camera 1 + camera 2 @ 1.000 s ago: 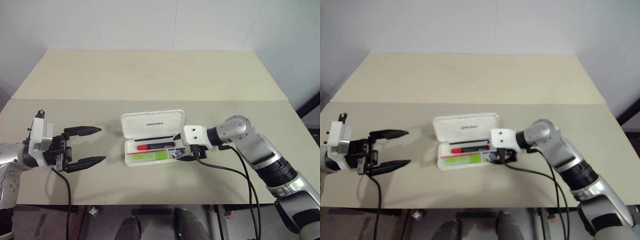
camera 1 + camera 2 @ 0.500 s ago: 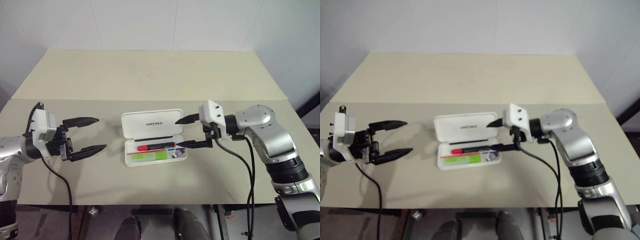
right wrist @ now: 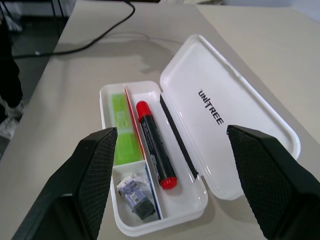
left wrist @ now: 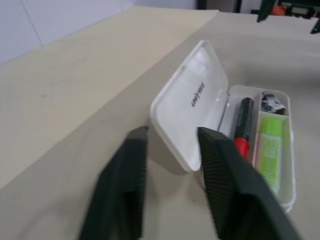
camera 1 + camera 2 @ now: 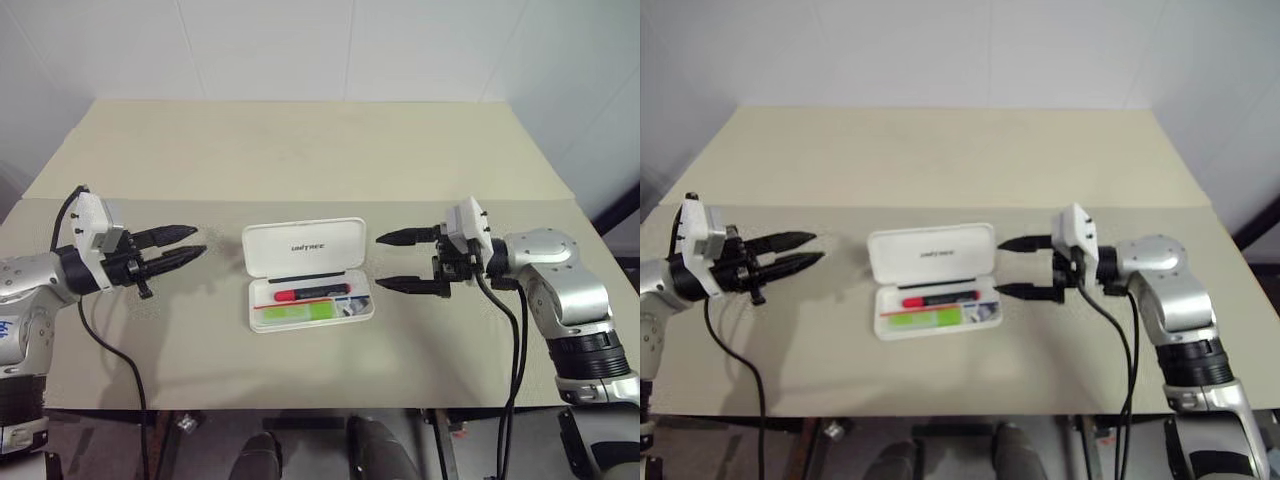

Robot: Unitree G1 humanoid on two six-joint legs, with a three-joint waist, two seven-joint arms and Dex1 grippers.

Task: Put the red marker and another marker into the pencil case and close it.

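Counter (image 5: 300, 150): bare beige top against white walls.
Pencil case (image 5: 305, 247): lay open mid-counter, lid upright.
Right hand (image 5: 405, 261): spread wide, empty, beside the case.
Left hand (image 5: 190, 243): nearly pinched, empty.
Red marker (image 3: 155, 152), green highlighter (image 3: 120, 131): both inside.
Risk: a sideways push could slide the case instead of folding the lid.

The beige table (image 5: 300, 150) carries 1 thing: the open pencil case (image 5: 308, 275), near its front edge.

White pencil case (image 5: 308, 272), lid open, mid-table toward the near edge; red marker (image 5: 311, 293) and green marker (image 5: 298, 312) lie inside.
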